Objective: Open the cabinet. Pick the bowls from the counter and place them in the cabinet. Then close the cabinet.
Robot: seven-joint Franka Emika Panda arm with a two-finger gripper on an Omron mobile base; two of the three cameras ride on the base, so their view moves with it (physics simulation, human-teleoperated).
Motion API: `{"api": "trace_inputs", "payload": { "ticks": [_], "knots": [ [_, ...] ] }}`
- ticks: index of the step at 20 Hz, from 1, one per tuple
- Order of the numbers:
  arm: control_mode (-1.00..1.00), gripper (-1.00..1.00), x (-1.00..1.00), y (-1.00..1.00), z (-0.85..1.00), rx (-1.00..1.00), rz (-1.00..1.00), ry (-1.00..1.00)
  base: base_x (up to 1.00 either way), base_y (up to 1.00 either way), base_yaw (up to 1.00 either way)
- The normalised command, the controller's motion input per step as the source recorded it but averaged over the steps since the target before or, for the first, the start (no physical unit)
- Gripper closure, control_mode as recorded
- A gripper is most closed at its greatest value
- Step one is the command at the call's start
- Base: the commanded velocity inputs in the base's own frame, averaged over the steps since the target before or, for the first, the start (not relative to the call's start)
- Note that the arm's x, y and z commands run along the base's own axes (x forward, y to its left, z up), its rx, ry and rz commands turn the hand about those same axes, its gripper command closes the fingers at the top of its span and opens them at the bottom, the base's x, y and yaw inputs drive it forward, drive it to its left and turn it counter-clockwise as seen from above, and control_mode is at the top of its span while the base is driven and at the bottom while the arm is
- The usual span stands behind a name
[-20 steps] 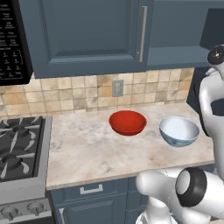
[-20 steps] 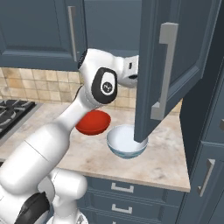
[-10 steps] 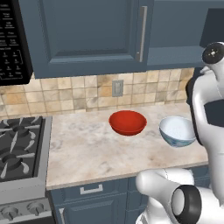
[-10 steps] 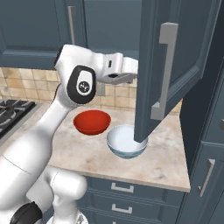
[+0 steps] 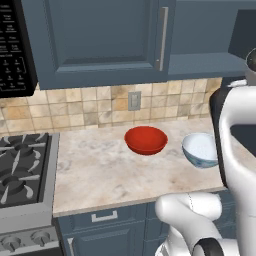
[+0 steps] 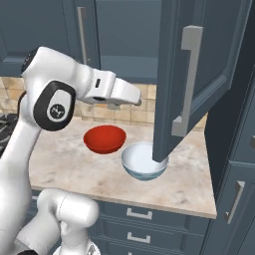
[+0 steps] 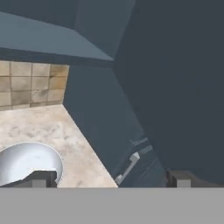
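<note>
Right now the wall cabinet [image 6: 199, 74] has its right door swung out wide over the worktop [image 6: 189, 187], the left door [image 5: 100, 40] is shut, long silver bar handle [image 6: 187, 82] facing the camera. Both bowls sit on the worktop under it: red bowl [image 6: 104, 139] nearer the backsplash, white bowl with blue pattern [image 6: 143, 161] just beside it, close to the open door's bottom edge; apart, not touching as far as I can tell. Fingers [image 7: 111, 178] spread wide, holding nothing; the hand view shows the two tips low with the white bowl [image 7: 27, 162] at one side and the cabinet underside above. Arm's hand hangs above the bowls, near the door

Judged step: door-opening looks done, next is picking the first bowl. To do it well: drop the fingers straight over one rim wall, one tip inside and one outside, pinch the wall not the whole bowl. White bowl is closest but watch the door's lower corner on the lift. Gas stove [image 5: 20, 175] and tan tiled backsplash [image 5: 75, 105] are well clear
</note>
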Motion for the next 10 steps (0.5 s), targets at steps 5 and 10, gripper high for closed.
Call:
{"api": "trace_inputs", "payload": {
  "ticks": [5, 10],
  "knots": [
    [-1.0, -1.0, -0.18, 0.7, 0.16, 0.2, 0.26, -0.1, 0.0, 0.0, 0.0],
    [-1.0, -1.0, 0.0, 0.7, 0.25, 0.16, 0.19, -0.18, 0.0, 0.0, 0.0]
  ]
}}
